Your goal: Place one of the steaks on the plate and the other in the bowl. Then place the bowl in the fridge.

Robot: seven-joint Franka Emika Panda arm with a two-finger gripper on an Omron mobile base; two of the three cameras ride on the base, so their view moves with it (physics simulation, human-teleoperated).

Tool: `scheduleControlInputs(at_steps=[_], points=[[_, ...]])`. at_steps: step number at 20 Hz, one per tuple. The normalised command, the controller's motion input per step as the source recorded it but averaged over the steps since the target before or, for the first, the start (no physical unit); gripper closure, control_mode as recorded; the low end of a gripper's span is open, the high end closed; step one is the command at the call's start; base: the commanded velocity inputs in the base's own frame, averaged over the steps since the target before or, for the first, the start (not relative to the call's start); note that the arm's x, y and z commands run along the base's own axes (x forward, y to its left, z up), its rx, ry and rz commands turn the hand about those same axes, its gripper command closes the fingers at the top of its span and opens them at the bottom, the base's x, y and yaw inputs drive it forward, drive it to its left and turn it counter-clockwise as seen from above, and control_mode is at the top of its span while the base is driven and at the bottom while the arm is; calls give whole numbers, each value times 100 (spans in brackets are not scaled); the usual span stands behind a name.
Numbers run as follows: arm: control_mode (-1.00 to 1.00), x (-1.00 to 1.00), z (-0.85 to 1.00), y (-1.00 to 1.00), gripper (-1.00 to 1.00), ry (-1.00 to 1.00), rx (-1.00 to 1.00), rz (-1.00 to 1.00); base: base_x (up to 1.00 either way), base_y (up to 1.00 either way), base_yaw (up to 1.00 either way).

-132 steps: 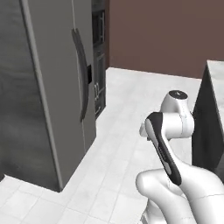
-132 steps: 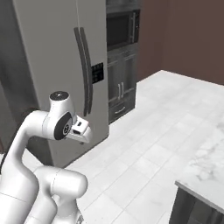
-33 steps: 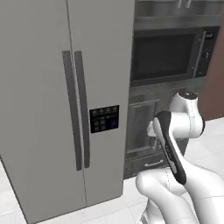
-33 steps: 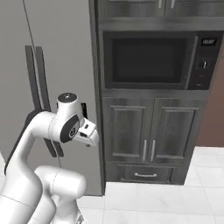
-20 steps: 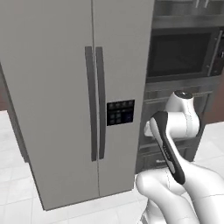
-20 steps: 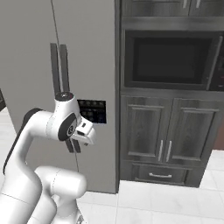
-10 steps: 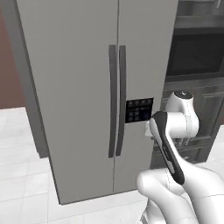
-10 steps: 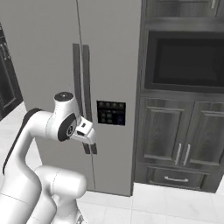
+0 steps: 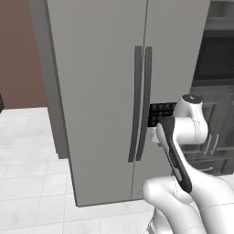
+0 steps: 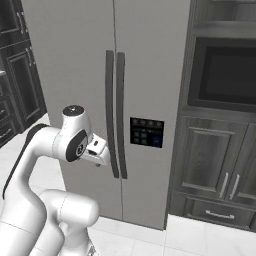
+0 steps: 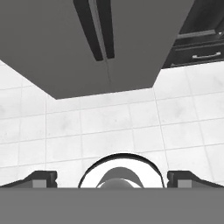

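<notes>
Two finger tips spread wide on gripper [image 11: 111, 177] | nothing between them | fridge [image 11: 65, 39] doors closed

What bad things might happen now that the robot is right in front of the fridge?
1. The fridge has both doors shut, so something must pull a dark handle first.
2. No bowl sits between the end effector fingertips; tilting while opening would spill nothing.
3. The arm is folded close to the doors and may bump them.

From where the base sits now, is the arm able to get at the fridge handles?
Probably yes: the fridge stands shut straight ahead, its two dark handles face the arm, and nothing stands between them.
</notes>
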Motion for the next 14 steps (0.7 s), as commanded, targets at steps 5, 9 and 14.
scheduleControlInputs(at_steps=[5,9,14], points=[[100,0,0,0,-100,0,0,0,-35,4,0],[100,0,0,0,-100,0,0,0,0,12,0],[100,0,0,0,-100,0,0,0,0,4,0]])
